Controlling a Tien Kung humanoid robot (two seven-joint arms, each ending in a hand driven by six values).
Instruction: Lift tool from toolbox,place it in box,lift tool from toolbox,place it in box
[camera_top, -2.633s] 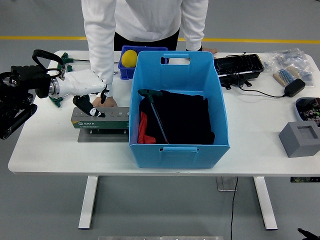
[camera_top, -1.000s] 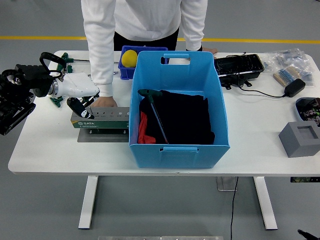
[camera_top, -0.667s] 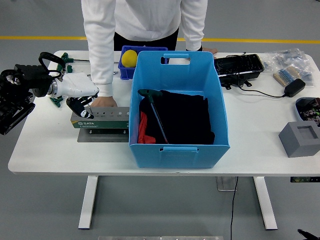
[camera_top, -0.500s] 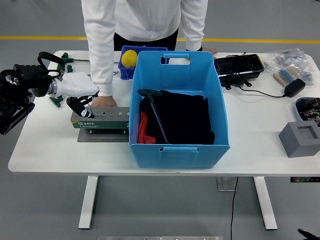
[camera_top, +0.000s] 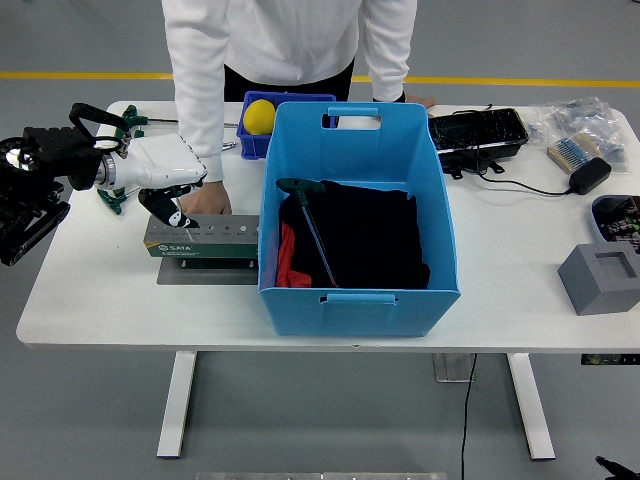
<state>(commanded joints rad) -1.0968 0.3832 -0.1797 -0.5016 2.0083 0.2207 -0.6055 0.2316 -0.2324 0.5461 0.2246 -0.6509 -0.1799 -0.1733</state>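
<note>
The grey and green toolbox (camera_top: 205, 238) lies on the table left of the big blue box (camera_top: 355, 290). My left hand (camera_top: 168, 205), white with dark tips, hangs over the toolbox's left end; what it has in its grasp is hidden. In the blue box a green T-handle tool (camera_top: 305, 215) lies on black and red cloth (camera_top: 370, 235). A person in a white sleeve (camera_top: 197, 90) stands at the far side and rests a hand (camera_top: 207, 202) on the toolbox's back edge, close beside my hand.
Green-handled tools (camera_top: 128, 122) lie at the far left of the table. A small blue bin with a yellow ball (camera_top: 259, 116) stands behind the box. To the right are a black tray (camera_top: 478, 130), a charger (camera_top: 586, 175) and a grey foam block (camera_top: 600, 278).
My left hand dropped onto the toolbox's left end, then rose a little and shifted right. The person's hand stays at the toolbox.
</note>
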